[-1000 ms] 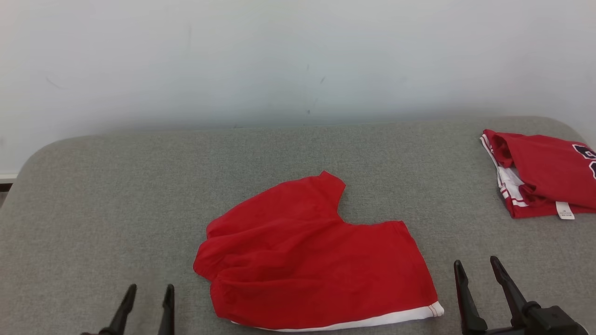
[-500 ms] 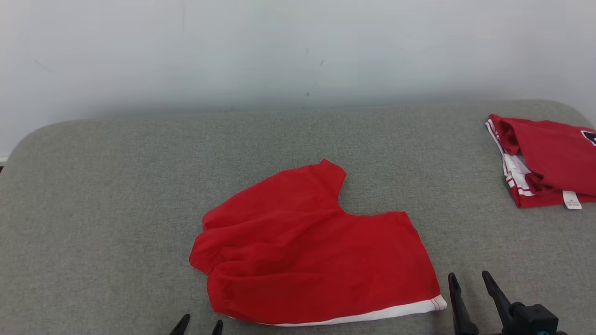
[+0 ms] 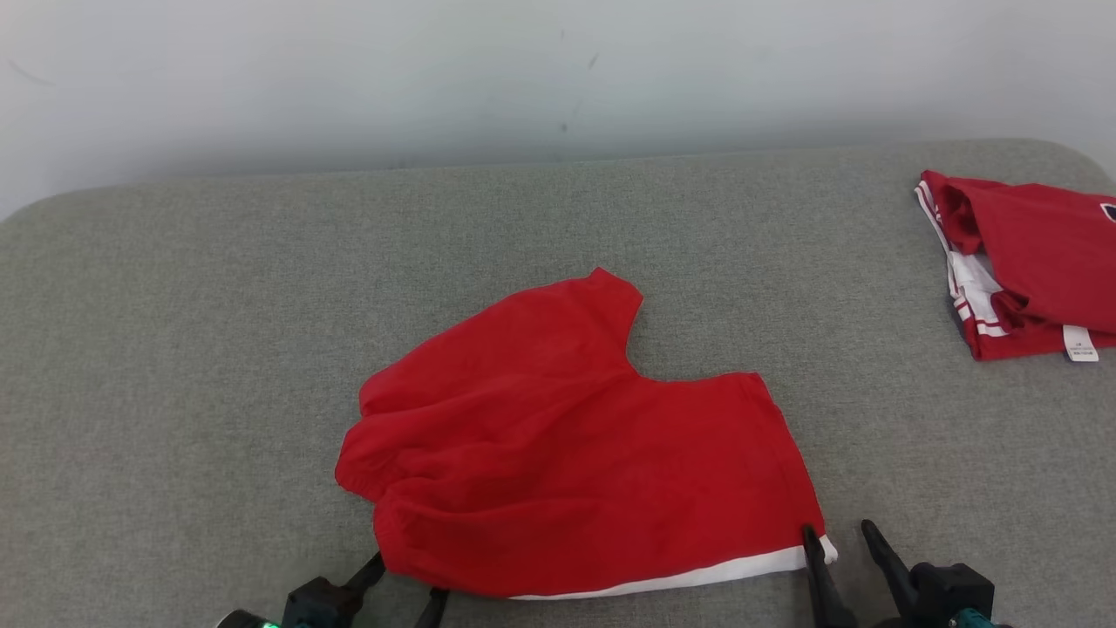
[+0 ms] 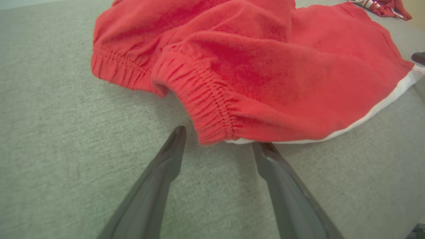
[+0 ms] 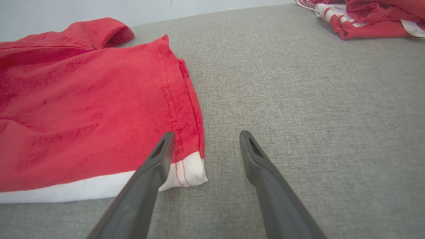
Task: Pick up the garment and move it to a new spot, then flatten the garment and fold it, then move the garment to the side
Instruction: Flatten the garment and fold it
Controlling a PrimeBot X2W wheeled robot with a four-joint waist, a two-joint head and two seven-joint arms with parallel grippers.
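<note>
You have the red shorts (image 3: 575, 445) lying crumpled in the lower middle of the head view, on the grey cushion (image 3: 174, 349). Their white band (image 3: 697, 580) runs along the bottom edge and their gathered waistband (image 4: 206, 99) is at the lower left.

Your left gripper (image 3: 410, 577) sits at the bottom edge, left of centre. Its fingers are spread wide and hold nothing. In the left wrist view the gripper (image 4: 220, 136) has the near corner of the waistband just past its fingertips. You cannot tell from that view whether either finger touches the cloth.

Your right gripper (image 3: 837, 528) is at the lower right, also spread wide and empty. In the right wrist view, the left finger of the gripper (image 5: 207, 132) lies over the white-banded corner of the shorts and the right finger over bare cushion.

A folded red shirt (image 3: 1037, 253) with white stripes and a white tag (image 3: 1081, 343) lies at the right edge of the head view, well apart from the shorts. A pale wall (image 3: 349, 78) fills the top.
</note>
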